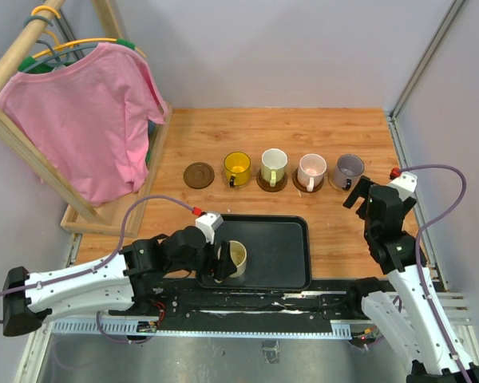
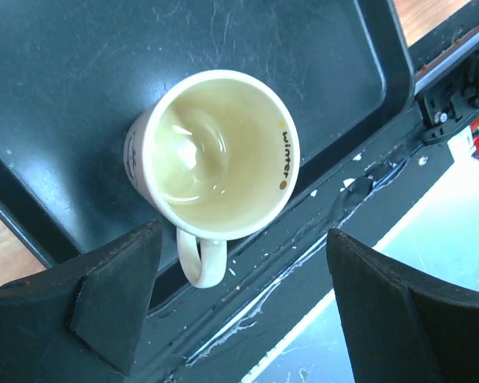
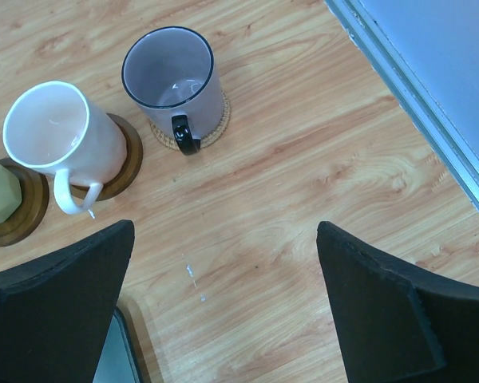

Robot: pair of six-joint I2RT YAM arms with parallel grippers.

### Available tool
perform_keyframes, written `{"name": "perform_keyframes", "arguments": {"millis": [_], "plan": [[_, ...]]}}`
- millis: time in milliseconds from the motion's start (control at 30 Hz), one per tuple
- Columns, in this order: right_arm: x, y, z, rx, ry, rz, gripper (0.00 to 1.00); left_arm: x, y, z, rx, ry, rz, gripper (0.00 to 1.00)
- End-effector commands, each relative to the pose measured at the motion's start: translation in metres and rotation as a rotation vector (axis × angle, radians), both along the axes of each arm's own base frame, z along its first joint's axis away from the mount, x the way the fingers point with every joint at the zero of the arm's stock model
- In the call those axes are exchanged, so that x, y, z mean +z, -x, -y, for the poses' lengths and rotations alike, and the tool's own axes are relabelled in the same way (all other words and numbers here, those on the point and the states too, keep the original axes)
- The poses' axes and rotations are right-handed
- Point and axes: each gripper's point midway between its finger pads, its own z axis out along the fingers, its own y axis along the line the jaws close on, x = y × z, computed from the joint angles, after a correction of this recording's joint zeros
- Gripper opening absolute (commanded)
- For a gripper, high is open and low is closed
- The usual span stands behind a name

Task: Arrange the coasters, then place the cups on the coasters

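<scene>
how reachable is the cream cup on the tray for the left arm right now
Probably yes. The left gripper hangs open right by the cream cup, whose handle points into the gap between the jaws. Nothing else shows on the black tray around it to block the way.

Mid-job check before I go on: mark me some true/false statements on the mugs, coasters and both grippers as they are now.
1. The leftmost coaster is bare. True.
2. The cream mug stands on a coaster. False: it stands in the black tray.
3. The left gripper is shut on the cream mug. False: it is open and not touching the mug.
4. The grey-purple mug sits on a tan coaster. True.
5. The right gripper is open and holds nothing. True.
</scene>
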Motion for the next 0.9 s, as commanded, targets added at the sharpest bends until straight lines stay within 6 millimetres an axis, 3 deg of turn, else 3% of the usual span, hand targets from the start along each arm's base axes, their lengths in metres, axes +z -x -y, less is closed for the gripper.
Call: {"name": "perform_keyframes", "arguments": {"millis": [0, 233, 467, 533, 700, 800, 867], "plan": [[-0.005, 0.009, 0.012, -0.062, 0.013, -0.013, 0.98, -0.013, 0.006, 0.000, 0.033, -0.043, -0.032, 0.87], [-0.010, 0.012, 0.011, -0.062, 0.004, -0.026, 0.98, -0.024, 0.006, 0.003, 0.078, -0.034, -0.057, 0.80], [-0.011, 0.012, 0.008, -0.046, -0.008, -0.021, 0.98, -0.045, 0.004, 0.002, 0.091, -0.097, -0.069, 0.60], [-0.010, 0.012, 0.008, -0.043, -0.010, -0.019, 0.98, -0.049, 0.005, 0.002, 0.086, -0.110, -0.073, 0.51], [-0.013, 0.013, 0.004, -0.029, -0.023, -0.021, 0.98, -0.057, 0.009, 0.001, 0.073, -0.126, -0.083, 0.16], [-0.015, 0.013, 0.003, -0.025, -0.032, -0.022, 0.98, -0.057, 0.010, 0.002, 0.070, -0.116, -0.088, 0.02], [-0.015, 0.013, 0.002, -0.023, -0.037, -0.020, 0.98, -0.054, 0.010, 0.003, 0.065, -0.108, -0.080, 0.01]]}}
